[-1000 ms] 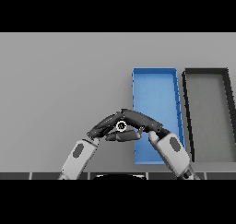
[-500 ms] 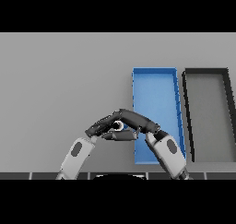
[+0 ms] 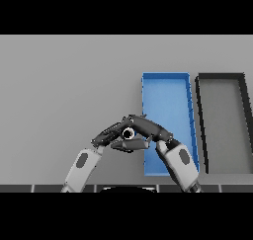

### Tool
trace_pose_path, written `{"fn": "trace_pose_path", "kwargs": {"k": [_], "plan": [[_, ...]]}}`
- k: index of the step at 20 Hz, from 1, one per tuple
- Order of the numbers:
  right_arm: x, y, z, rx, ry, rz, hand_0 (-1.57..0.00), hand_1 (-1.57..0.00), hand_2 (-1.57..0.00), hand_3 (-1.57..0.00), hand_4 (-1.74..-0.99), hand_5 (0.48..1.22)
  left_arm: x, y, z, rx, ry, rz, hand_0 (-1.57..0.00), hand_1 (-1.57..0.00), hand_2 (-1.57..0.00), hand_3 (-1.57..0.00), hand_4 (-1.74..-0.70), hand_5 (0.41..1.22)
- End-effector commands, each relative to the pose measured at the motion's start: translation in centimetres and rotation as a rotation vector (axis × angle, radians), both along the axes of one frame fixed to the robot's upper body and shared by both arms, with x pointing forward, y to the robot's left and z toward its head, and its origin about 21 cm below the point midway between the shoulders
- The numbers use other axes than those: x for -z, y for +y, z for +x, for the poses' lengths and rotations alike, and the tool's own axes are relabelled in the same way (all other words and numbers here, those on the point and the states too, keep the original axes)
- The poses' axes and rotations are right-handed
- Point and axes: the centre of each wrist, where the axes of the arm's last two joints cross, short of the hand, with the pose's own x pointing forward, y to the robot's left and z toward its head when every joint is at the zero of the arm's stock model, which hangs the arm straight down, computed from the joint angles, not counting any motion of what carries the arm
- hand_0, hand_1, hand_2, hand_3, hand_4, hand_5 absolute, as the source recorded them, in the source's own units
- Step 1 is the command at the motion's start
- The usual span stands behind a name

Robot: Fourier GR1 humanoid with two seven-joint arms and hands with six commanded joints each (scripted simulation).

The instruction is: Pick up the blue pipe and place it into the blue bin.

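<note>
Grasp step: right hand (image 3: 148, 128) fingers curled round short blue pipe (image 3: 128, 133), held just left of open blue plastic bin (image 3: 165, 81). Left hand (image 3: 109, 134) fingers straight, touching it. Next: carry right over bin, release

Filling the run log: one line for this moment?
phase: grasp | right hand: on pipe | left hand: alongside | blue bin: empty
</note>
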Motion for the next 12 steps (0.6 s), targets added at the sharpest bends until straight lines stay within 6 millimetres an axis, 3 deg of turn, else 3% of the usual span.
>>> {"fn": "trace_pose_path", "kwargs": {"k": [1, 5, 12], "plan": [[-0.1, -0.2, 0.4, 0.014, 0.016, 0.016, -1.57, -1.57, -1.57, -1.57, -1.497, 1.221, 0.1, 0.0, 0.1, -0.007, 0.006, -0.006, -0.03, -0.02, -0.02, -0.02, -0.97, 0.531], [-3.3, -0.7, 1.0, -0.012, 0.071, 0.062, -1.57, -1.57, -1.57, -1.57, -1.494, 1.221, 0.3, 0.1, 0.0, -0.016, 0.006, 0.017, -0.01, -0.01, -0.01, -0.01, -0.97, 0.493], [-11.9, -3.3, 3.2, 0.052, 0.070, 0.268, -1.57, -1.57, -1.57, -1.57, -1.497, 1.221, 0.1, 0.7, -0.3, -0.010, -0.002, 0.009, 0.00, 0.00, 0.00, 0.00, -0.95, 0.473]]}}
